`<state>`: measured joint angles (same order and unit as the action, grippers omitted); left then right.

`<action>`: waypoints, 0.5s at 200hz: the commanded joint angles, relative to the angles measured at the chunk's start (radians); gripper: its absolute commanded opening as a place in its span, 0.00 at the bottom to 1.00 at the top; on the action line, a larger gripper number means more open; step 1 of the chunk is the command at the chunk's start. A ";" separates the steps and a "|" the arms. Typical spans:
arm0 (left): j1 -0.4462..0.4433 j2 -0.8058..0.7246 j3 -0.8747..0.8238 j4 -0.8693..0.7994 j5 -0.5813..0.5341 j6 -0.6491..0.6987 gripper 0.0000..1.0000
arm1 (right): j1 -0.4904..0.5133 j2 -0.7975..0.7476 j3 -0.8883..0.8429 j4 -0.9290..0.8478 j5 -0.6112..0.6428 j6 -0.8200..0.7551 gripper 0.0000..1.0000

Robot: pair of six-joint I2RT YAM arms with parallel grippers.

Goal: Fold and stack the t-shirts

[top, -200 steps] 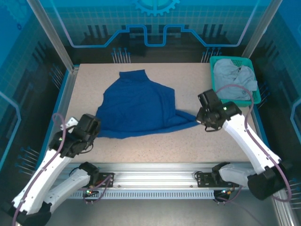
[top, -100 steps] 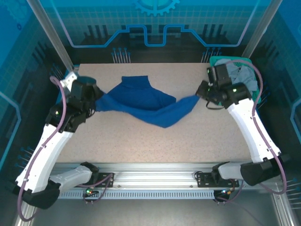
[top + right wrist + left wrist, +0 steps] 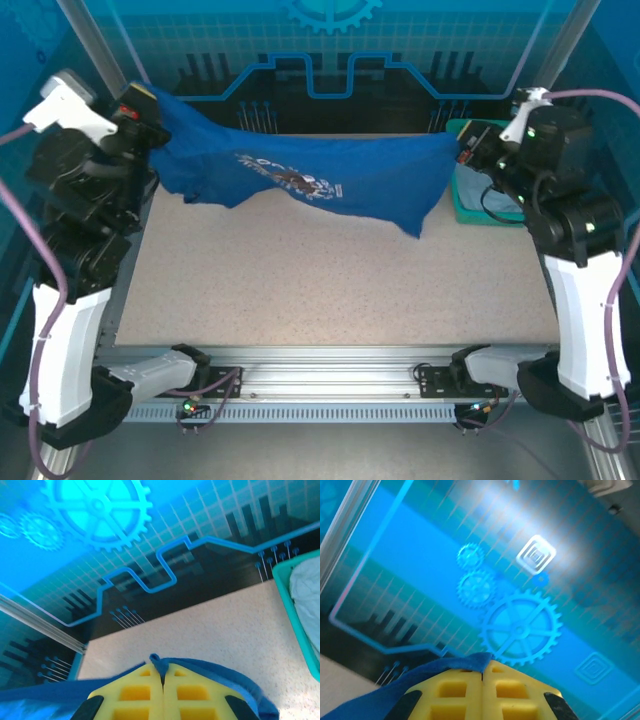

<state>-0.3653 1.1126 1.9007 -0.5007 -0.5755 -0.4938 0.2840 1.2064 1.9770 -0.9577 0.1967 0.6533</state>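
The royal blue t-shirt (image 3: 320, 180) hangs stretched in the air above the far half of the table, its white-and-red chest graphic facing the top camera. My left gripper (image 3: 150, 105) is shut on its left end, high at the far left; blue cloth (image 3: 470, 662) is pinched between the yellow fingers (image 3: 455, 690). My right gripper (image 3: 466, 148) is shut on the right end; a blue fold (image 3: 156, 661) pokes out between its fingers (image 3: 192, 690). The light grey t-shirt (image 3: 505, 192) lies in the teal basket, partly hidden by my right arm.
The teal mesh basket (image 3: 462, 205) stands at the far right table edge, and its rim (image 3: 295, 625) shows in the right wrist view. The speckled tabletop (image 3: 340, 280) lies bare under the hanging shirt. Blue patterned walls enclose the back and sides.
Both grippers have risen and moved apart, lifting the blue shirt off the table. It went from lying flat, to sagging between them, to hanging stretched with the graphic showing.
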 commanded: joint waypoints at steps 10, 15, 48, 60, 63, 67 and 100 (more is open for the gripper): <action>0.008 0.043 0.160 0.085 0.057 0.103 0.00 | -0.015 -0.054 0.045 0.069 -0.018 -0.008 0.00; 0.008 0.067 0.191 0.069 0.057 0.112 0.00 | -0.015 -0.047 0.053 0.067 -0.021 -0.005 0.00; 0.081 0.240 0.296 -0.050 0.120 0.052 0.00 | -0.017 0.051 0.071 0.089 -0.092 0.049 0.00; 0.147 0.308 0.326 -0.112 0.184 -0.013 0.00 | -0.029 0.096 0.067 0.118 -0.136 0.096 0.00; 0.162 0.325 0.342 -0.137 0.199 -0.031 0.00 | -0.030 0.107 0.068 0.127 -0.146 0.105 0.00; 0.184 0.351 0.363 -0.165 0.218 -0.051 0.00 | -0.033 0.125 0.069 0.138 -0.156 0.116 0.00; 0.314 0.476 0.364 -0.099 0.443 -0.141 0.00 | -0.074 0.305 0.162 0.213 -0.242 0.156 0.00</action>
<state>-0.1307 1.5066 2.2616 -0.5922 -0.3382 -0.5373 0.2504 1.3926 2.0651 -0.8288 0.0490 0.7555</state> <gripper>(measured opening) 0.061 0.043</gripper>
